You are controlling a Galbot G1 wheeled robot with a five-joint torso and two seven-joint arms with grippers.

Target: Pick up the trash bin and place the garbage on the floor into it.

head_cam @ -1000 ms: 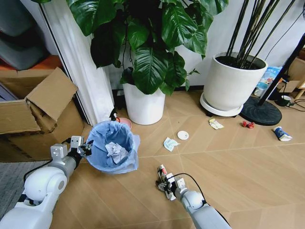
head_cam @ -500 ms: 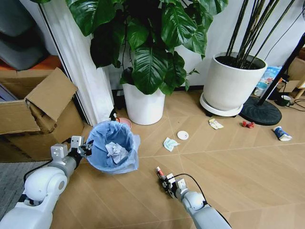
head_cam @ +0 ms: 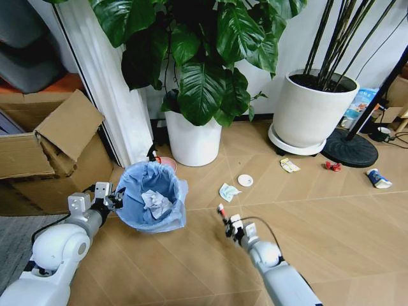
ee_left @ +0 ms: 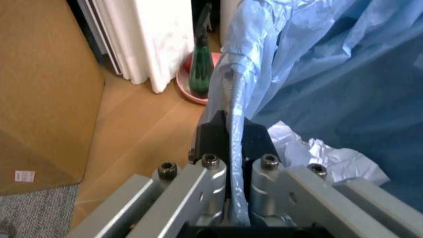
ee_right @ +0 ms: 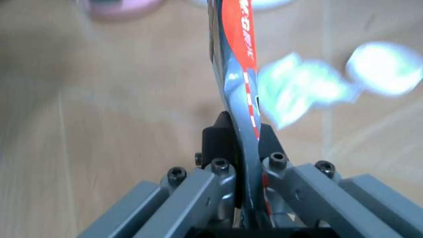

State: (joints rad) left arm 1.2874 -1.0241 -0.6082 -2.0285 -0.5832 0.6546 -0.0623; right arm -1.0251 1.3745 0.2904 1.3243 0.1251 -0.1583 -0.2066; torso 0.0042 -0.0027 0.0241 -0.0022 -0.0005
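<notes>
Trash bin (head_cam: 152, 204) is our landmark, sitting on the floor (head_cam: 319, 217) with its crinkly light blue bag draped over the rim and spilling down the side. Open herringbone boards stretch away on the bin's right, plenty of room there; tighter on its left, where a cardboard box (head_cam: 57, 150) stands near, and behind it a white plant pot (head_cam: 192, 141) and a pale curtain (head_cam: 108, 89) close things off. Inside the bin, one crumpled white paper wad (head_cam: 153, 203) lies on the blue liner. The left gripper (head_cam: 112, 199) is at the bin's left rim, fingers clenched on the bag-covered edge; the left wrist view shows the blue plastic pinched between the dark pads (ee_left: 213, 139). The right gripper (head_cam: 224, 218) hangs over open floor to the bin's right, fingers clamped on a flat red and grey wrapper (ee_right: 235, 69) that sticks out past the tips. Farther right of the bin, more garbage lies scattered: a pale crumpled packet (head_cam: 227, 191), a white round lid (head_cam: 245, 180), a torn wrapper (head_cam: 289, 166), a small red piece (head_cam: 332, 166) and a blue-white packet (head_cam: 377, 178).
</notes>
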